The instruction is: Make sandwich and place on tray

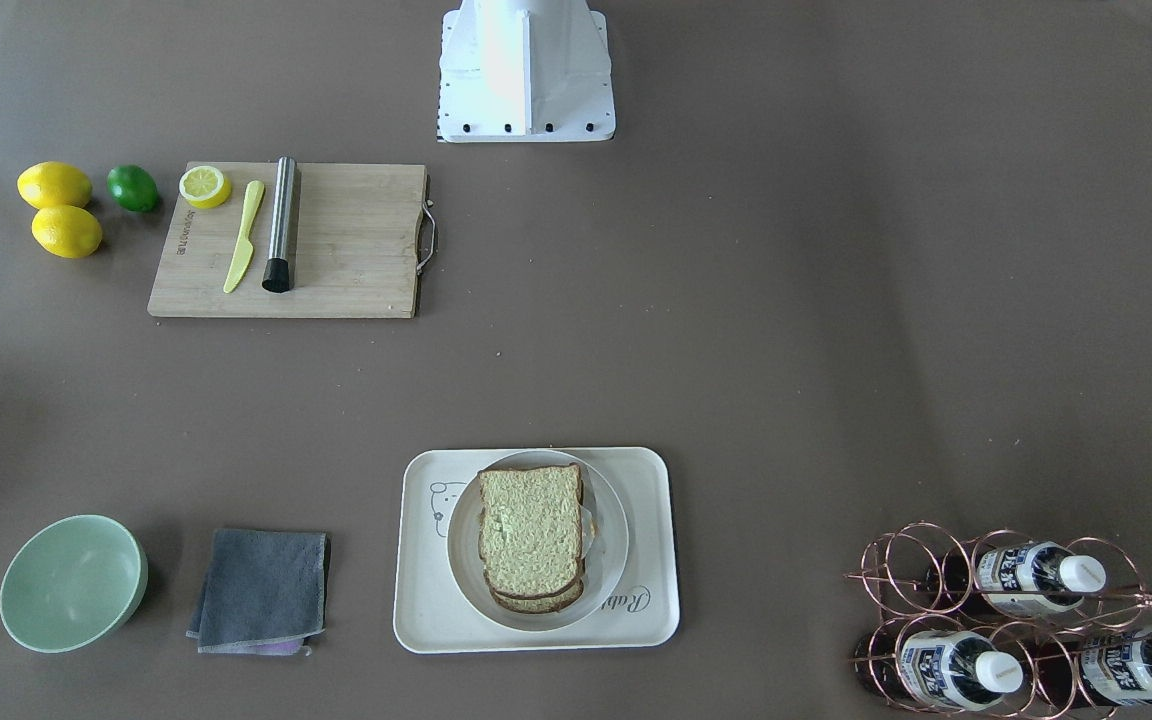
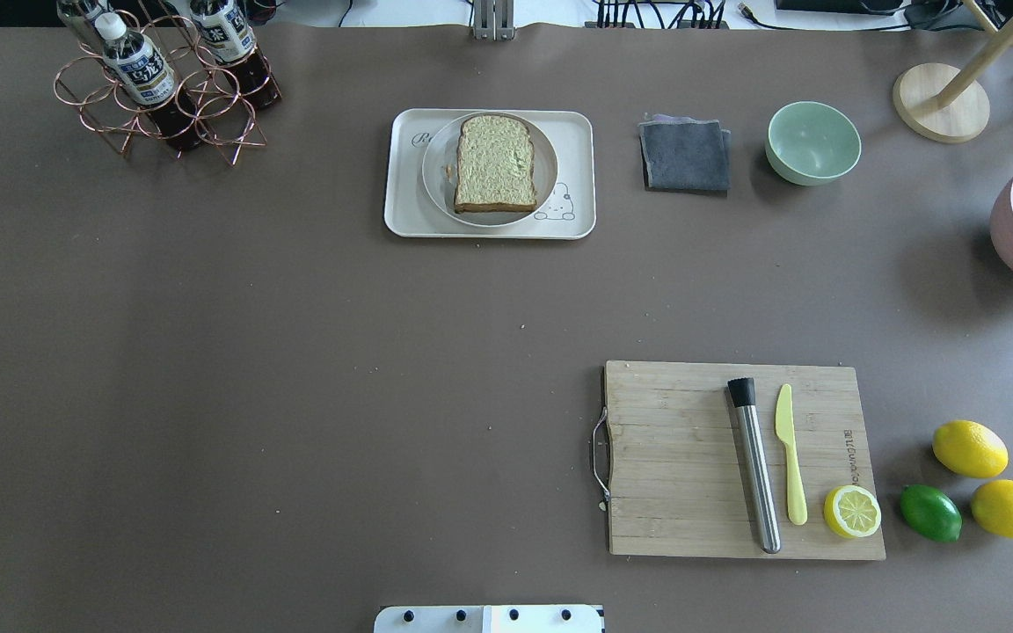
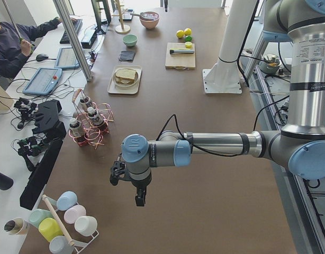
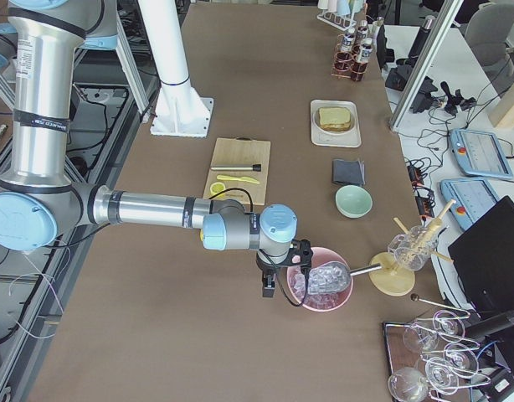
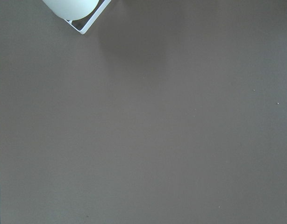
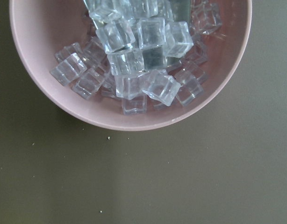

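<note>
The sandwich point(image 1: 531, 535) is stacked, speckled bread on top with a second slice under it, on a round white plate point(image 1: 612, 520) that sits on the cream tray point(image 1: 658, 560). A sliver of white egg shows between the slices. It also shows in the overhead view point(image 2: 493, 163), on the tray point(image 2: 579, 141). My left gripper point(image 3: 140, 198) hangs over bare table far from the tray. My right gripper point(image 4: 269, 289) hangs beside a pink bowl of ice point(image 4: 321, 289). I cannot tell whether either is open or shut.
A wooden cutting board point(image 2: 682, 492) holds a steel muddler point(image 2: 754, 466), a yellow knife point(image 2: 790, 457) and a lemon half point(image 2: 852, 512). Two lemons point(image 2: 969, 448) and a lime point(image 2: 930, 512) lie beside it. A green bowl point(image 2: 812, 142), a grey cloth point(image 2: 685, 156) and a copper bottle rack point(image 2: 163, 83) stand along the far edge.
</note>
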`<act>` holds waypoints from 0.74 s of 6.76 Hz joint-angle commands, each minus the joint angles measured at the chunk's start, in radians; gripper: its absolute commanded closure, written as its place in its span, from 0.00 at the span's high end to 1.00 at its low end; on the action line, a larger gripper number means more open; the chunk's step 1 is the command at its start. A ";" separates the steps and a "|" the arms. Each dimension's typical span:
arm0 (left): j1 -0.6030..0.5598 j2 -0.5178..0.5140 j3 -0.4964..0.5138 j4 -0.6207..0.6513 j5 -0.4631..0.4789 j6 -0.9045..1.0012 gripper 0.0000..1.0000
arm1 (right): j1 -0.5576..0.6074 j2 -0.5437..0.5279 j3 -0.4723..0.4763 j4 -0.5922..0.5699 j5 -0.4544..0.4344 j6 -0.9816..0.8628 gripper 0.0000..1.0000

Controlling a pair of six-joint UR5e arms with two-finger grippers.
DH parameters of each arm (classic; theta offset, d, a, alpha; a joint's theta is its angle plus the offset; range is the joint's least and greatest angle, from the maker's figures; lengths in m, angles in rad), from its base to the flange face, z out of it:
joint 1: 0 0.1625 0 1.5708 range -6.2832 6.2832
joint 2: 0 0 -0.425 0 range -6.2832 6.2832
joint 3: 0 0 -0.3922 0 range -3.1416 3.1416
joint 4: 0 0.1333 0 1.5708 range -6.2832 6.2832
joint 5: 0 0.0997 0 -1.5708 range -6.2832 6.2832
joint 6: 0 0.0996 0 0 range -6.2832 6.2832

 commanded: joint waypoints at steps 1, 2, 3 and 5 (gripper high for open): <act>0.000 0.000 0.000 -0.002 0.000 0.000 0.98 | 0.000 0.000 0.000 0.000 0.000 0.000 1.00; 0.000 0.000 0.000 -0.002 0.000 0.000 0.98 | 0.000 0.000 -0.001 0.000 0.000 0.000 1.00; 0.000 -0.002 0.000 -0.002 0.000 0.000 0.98 | 0.000 0.000 -0.001 0.000 0.000 0.000 1.00; 0.002 -0.010 0.005 -0.002 0.000 -0.002 0.98 | 0.000 0.002 -0.001 0.000 0.000 0.000 1.00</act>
